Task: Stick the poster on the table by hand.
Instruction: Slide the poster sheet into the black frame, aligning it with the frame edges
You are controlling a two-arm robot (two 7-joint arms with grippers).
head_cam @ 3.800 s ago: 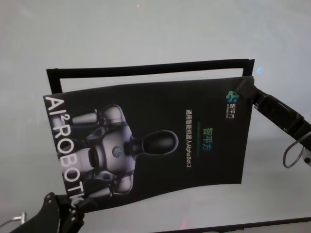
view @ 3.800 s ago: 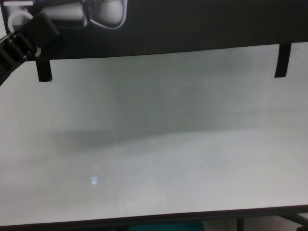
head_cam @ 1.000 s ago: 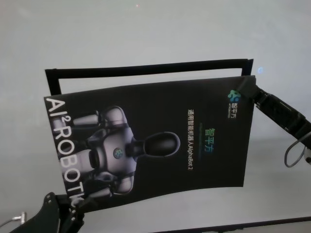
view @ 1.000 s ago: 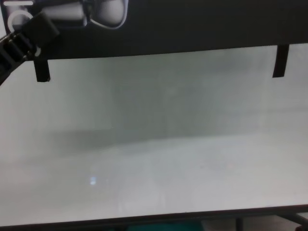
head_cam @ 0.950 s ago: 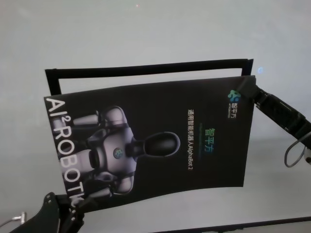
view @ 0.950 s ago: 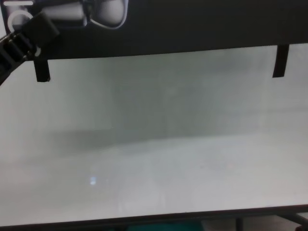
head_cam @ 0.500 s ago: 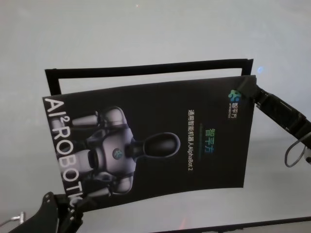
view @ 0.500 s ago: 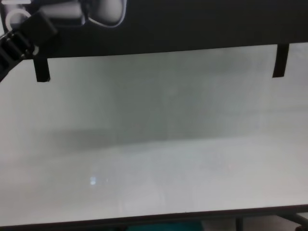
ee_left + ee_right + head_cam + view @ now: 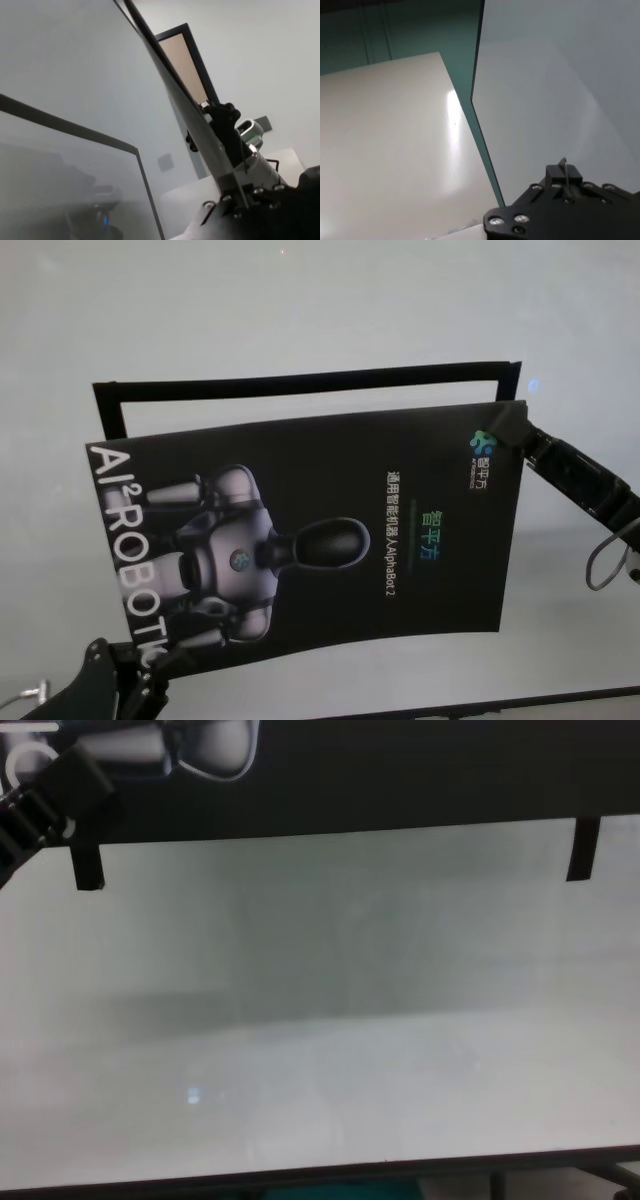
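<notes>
In the head view the poster (image 9: 320, 540) hangs in the air above the table (image 9: 300, 310), its printed robot and white lettering facing up. The left gripper (image 9: 150, 665) pinches its near-left corner, fingers closed on the sheet. The right gripper (image 9: 508, 425) clamps the far-right corner the same way, its ribbed arm running off to the right. A dark outline of the sheet shows on the tabletop beyond it.

In the chest view the poster (image 9: 400, 770) fills the top, and two tape strips (image 9: 88, 865) show past its lower edge, one at each end, on the table (image 9: 320, 1050) below. The left gripper (image 9: 75, 785) grips the sheet at the upper left.

In the left wrist view the poster (image 9: 195, 125) is seen edge-on, a thin tilted sheet running into the closed fingers of the left gripper (image 9: 235, 187).

In the right wrist view the right gripper (image 9: 565, 177) is shut on the poster (image 9: 545, 75), whose pale back fills the right of the view.
</notes>
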